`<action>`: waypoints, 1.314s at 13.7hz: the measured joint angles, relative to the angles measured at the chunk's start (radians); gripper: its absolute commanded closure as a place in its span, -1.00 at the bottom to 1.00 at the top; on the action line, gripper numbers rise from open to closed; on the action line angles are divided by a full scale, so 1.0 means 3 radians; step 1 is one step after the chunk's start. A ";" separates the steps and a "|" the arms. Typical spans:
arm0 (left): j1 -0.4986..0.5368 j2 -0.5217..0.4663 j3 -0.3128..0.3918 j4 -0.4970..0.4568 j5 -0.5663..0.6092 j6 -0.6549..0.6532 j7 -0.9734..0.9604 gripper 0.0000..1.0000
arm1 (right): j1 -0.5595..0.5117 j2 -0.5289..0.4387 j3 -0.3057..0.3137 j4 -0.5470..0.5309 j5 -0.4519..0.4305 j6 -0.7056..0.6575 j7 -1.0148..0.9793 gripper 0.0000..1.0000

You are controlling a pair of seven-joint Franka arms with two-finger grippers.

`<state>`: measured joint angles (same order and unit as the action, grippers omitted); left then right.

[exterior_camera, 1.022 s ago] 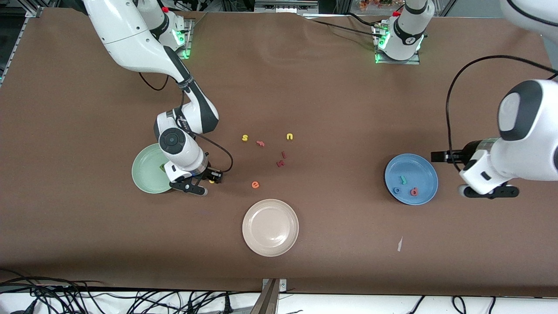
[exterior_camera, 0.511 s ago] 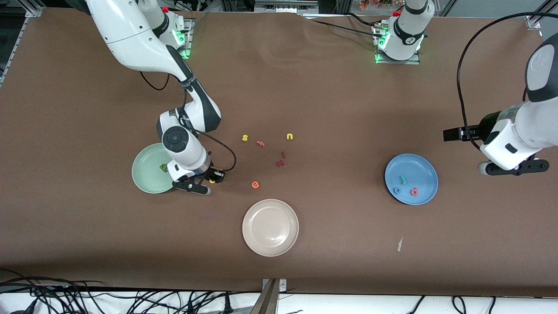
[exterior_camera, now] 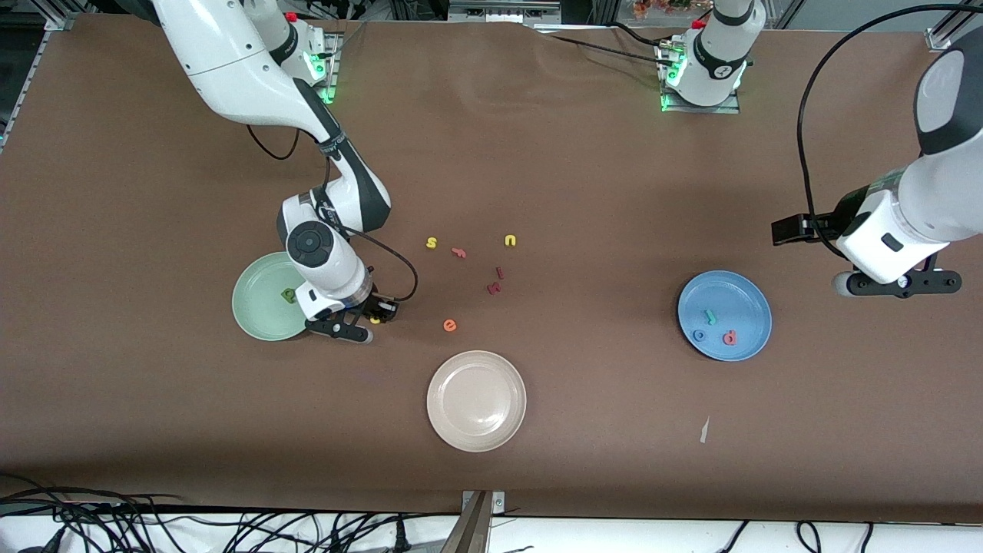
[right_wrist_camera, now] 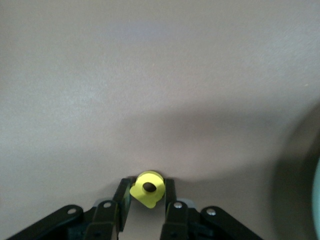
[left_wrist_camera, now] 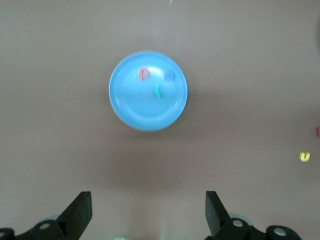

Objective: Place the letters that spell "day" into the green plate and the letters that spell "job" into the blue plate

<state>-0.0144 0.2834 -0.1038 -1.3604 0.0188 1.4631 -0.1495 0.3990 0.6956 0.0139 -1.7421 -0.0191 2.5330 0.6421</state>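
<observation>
Yellow letter (right_wrist_camera: 148,188): pinched between the closed right gripper (right_wrist_camera: 146,206) fingers, just beside the green plate (exterior_camera: 257,307) rim, ready for transfer.
Green plate: holds the olive letter (exterior_camera: 289,295).
Blue plate (exterior_camera: 745,296): holds three letters; looks complete.
Left gripper (left_wrist_camera: 147,212): jaws spread, empty, waiting toward its table end.
</observation>
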 measured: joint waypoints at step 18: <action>-0.0436 -0.0612 0.0783 -0.0637 -0.0129 0.0333 0.0336 -1.00 | -0.0676 -0.1054 -0.0076 -0.0595 0.0002 -0.0954 -0.1325 -1.00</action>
<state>-0.1451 0.0998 0.1311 -1.5516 -0.0200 1.5630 -0.0485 0.1961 0.3793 -0.0088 -1.9205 -0.0184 2.2467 0.2445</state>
